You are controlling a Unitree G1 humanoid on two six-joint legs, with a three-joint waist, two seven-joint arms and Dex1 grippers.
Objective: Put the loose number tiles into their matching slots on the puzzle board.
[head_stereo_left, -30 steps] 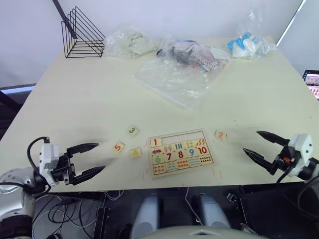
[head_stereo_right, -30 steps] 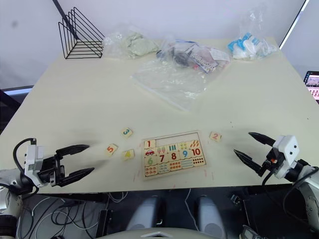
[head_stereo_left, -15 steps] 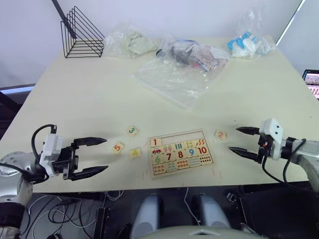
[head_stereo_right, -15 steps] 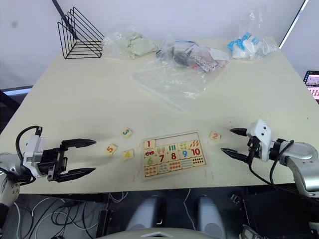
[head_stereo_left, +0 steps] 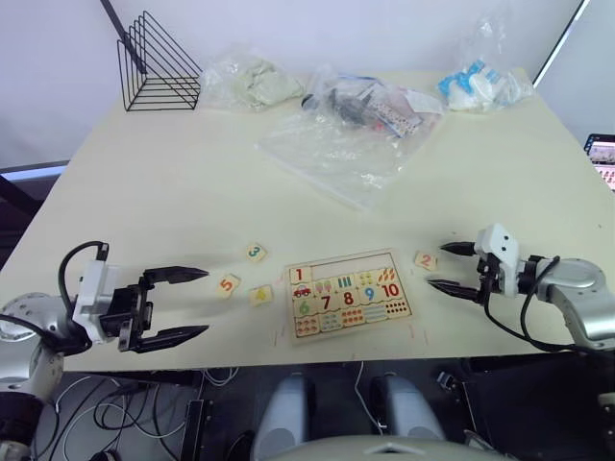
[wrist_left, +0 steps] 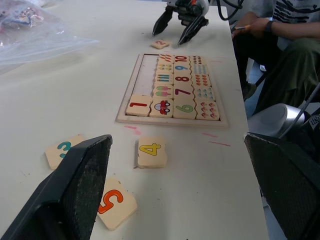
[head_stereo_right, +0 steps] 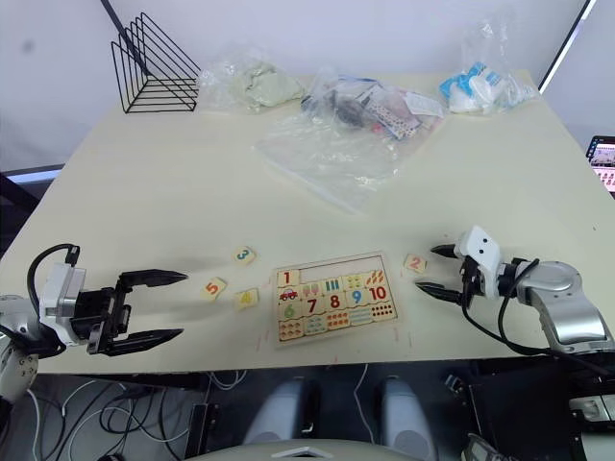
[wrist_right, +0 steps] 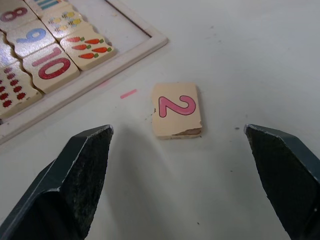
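the right gripper (head_stereo_left: 449,268) has swung in from the table edge and now sits just beside the 2 tile (head_stereo_left: 425,260), jaws apart, ready to grab. left gripper (head_stereo_left: 183,303) waits wide near the 5 tile (head_stereo_left: 228,284); puzzle board (head_stereo_left: 348,330) between.

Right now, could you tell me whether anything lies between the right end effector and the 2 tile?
Nothing visible does. The right end effector is open and faces the 2 tile across bare table. The puzzle board sits off to one side of that path, not across it.
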